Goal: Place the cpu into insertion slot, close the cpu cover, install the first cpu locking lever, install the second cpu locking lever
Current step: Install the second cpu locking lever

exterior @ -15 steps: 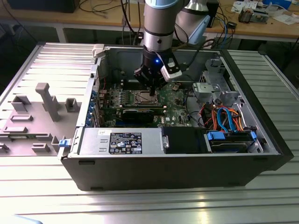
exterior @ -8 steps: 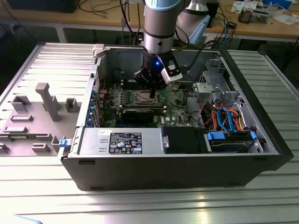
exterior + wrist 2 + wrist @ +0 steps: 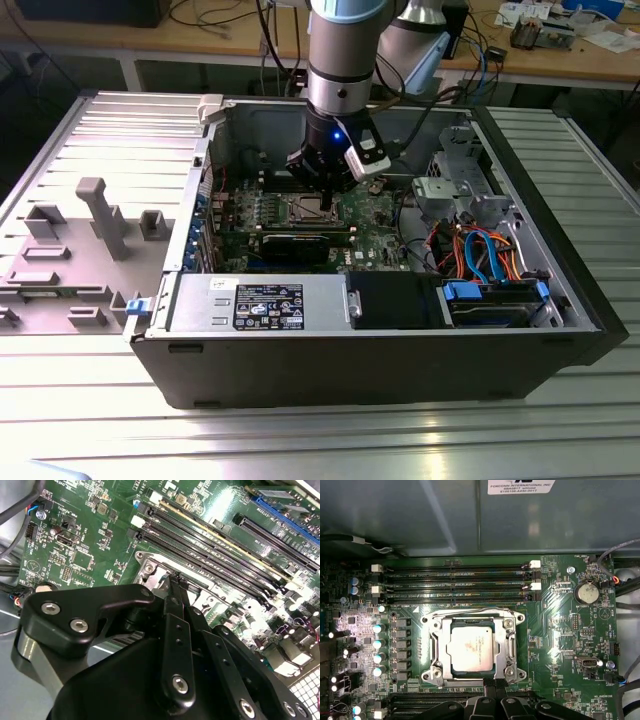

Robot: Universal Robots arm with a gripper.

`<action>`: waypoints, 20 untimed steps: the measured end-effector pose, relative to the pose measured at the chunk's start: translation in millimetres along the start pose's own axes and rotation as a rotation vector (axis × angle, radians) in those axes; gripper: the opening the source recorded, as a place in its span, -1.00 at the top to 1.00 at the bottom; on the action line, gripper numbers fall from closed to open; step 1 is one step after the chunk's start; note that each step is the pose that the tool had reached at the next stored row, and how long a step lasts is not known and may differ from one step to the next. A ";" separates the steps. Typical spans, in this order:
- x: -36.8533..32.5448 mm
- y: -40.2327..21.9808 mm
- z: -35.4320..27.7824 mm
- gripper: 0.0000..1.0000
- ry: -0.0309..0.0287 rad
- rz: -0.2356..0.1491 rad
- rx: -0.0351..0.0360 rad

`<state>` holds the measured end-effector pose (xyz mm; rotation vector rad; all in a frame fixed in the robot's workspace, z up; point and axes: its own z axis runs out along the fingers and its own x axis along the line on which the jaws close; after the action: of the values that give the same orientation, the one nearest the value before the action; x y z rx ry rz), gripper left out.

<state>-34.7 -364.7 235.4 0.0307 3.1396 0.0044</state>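
The cpu sat in the insertion slot on the green motherboard, with the cpu cover down around it. The gripper hung at the slot's edge, fingertips pinched together, grasping nothing visible. Memory slots ran just beside the socket. In the exterior view the gripper reached into the computer case.

Ribbed metal counter carries open PC case at centre; grey fixture block lies at 9 o'clock, beside case.
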 end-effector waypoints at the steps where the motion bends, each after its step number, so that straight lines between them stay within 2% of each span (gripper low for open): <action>1: 0.0 -0.1 0.0 0.79 0.0001 -0.001 0.0000; 7: 2.5 -1.9 0.0 0.79 0.0003 -0.030 -0.0006; 9: 3.5 -4.4 1.0 0.79 0.0003 -0.033 -0.0042; 10: 3.8 -6.1 1.4 0.79 0.0004 -0.033 -0.0077; 13: 3.7 -12.1 1.8 0.79 0.0006 -0.033 -0.0289; 16: 4.6 -18.1 2.3 0.79 0.0013 -0.033 -0.0471; 20: 12.2 -21.7 3.5 0.79 0.0014 -0.033 -0.0585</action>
<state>-47.3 -386.1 231.8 -0.0215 3.1390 0.0962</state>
